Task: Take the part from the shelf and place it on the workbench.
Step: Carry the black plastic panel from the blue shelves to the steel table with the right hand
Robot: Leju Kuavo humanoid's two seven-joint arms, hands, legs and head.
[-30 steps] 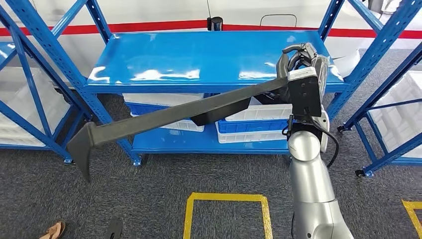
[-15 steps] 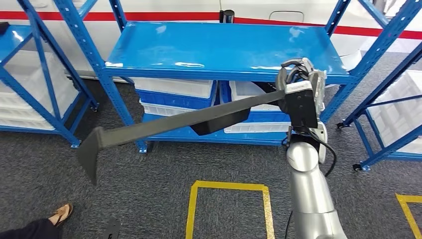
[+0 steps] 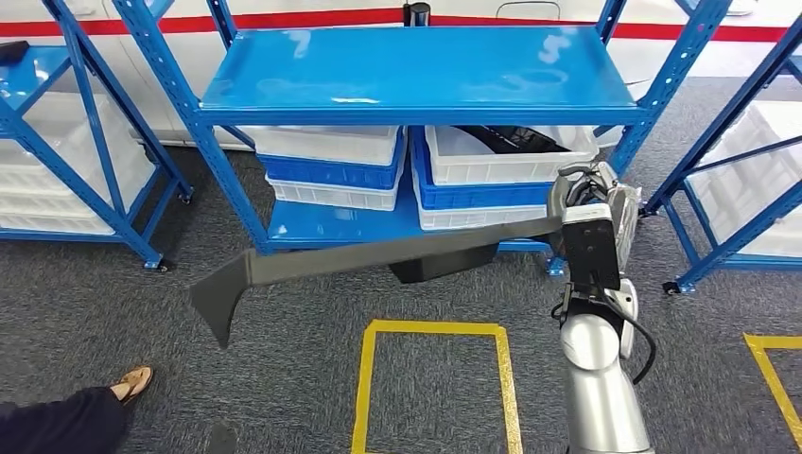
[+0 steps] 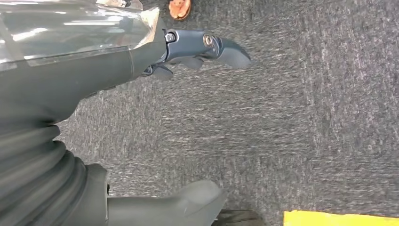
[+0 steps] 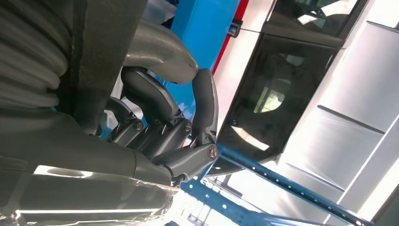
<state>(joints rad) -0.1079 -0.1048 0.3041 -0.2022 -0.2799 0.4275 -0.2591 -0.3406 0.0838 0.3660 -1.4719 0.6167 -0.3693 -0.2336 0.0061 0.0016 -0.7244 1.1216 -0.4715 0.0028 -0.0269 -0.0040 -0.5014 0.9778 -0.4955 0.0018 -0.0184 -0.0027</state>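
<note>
The part (image 3: 378,257), a long flat black bar with a bent, angled end, is already off the blue shelf (image 3: 416,80) and hangs in the air in front of the rack, above the grey carpet and just behind the yellow floor marking (image 3: 432,328). It lies nearly level across the head view, its angled end out towards the robot's left and its other end at the right robot hand (image 3: 588,203). So the taking looks done, and what is left, as I judge it, is the whole carry and the set-down: no worktop appears in these pictures, so the robot would need to turn or walk to one before it can lay the part down. The right robot hand has its fingers (image 5: 155,101) curled closed round the end of the bar, thumb over the top, and grips it by that one end alone, so the long free length sticks far out to the side. The left robot hand (image 4: 197,49) hangs low over the carpet in its wrist view, its fingers apart and holding nothing. On the lower shelf stand white and blue bins (image 3: 331,165), and one white bin (image 3: 511,161) has more dark parts in it. A person's sandalled foot (image 3: 132,381) stands on the carpet near the robot's left.
</note>
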